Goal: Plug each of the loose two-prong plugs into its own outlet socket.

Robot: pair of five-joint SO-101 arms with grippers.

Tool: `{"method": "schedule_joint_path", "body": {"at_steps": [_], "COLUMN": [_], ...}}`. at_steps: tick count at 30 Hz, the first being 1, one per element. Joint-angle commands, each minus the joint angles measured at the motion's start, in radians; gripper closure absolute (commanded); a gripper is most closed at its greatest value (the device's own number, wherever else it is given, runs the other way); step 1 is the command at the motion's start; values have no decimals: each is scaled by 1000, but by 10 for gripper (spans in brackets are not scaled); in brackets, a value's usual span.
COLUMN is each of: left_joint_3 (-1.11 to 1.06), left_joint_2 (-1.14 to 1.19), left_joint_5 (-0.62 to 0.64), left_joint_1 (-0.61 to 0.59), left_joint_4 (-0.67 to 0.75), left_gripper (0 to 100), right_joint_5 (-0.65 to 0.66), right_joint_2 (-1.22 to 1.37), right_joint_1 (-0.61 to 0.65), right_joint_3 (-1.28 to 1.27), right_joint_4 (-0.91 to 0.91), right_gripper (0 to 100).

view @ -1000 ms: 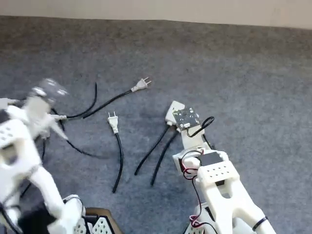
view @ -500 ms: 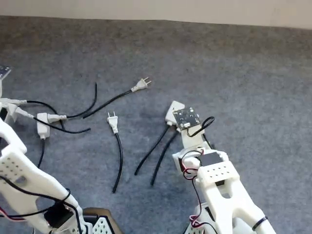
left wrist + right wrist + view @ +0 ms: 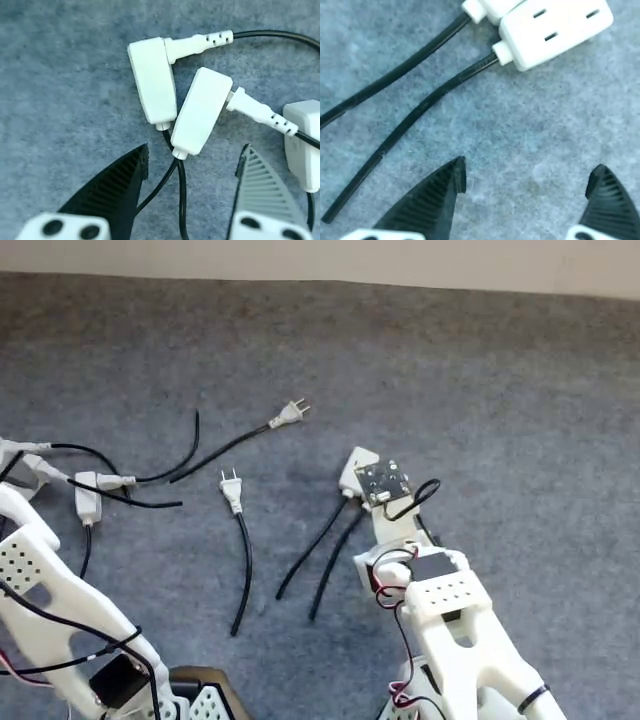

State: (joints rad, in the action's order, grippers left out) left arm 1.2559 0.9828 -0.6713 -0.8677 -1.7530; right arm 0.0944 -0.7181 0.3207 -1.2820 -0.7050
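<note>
White socket (image 3: 555, 30), black cords (image 3: 440, 90), grey carpet (image 3: 500, 390)

floor: grey carpet (image 3: 520, 390) (short pile, mottled) | far edge: pale wall strip (image 3: 300, 258) | light: even

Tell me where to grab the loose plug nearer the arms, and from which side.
Grip the white plug by its moulded body, just behind the prongs, coming straight down from above. It lies flat on the carpet with its black cord trailing behind, so closing across the body's sides should leave the prongs free.
</note>
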Motion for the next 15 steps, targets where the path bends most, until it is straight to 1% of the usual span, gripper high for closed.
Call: {"method": "schedule_joint_path", "body": {"at_steps": [1, 4, 6, 8, 10, 15], "left_joint_3": [27, -45, -111, -176, -249, -440], "left_joint_2": [-124, -217, -294, -378, -460, -587], "left_joint_5": [51, 81, 100, 129, 140, 140], "left_joint_1": [13, 90, 171, 271, 398, 779], "left_joint_4": [-14, -14, -14, -14, -12, -6], "left_gripper": [704, 704, 704, 704, 705, 705], "right_joint_5": [5, -17, -77, -118, -141, -144], "right_joint_2": [-24, -31, -31, -31, -31, -28], "right_joint_1": [-45, -189, -312, -406, -453, -453], "right_joint_3": [13, 45, 105, 157, 193, 193], "right_joint_4": [12, 12, -16, -45, -45, -44], "right_gripper": [633, 633, 633, 633, 633, 633]}}
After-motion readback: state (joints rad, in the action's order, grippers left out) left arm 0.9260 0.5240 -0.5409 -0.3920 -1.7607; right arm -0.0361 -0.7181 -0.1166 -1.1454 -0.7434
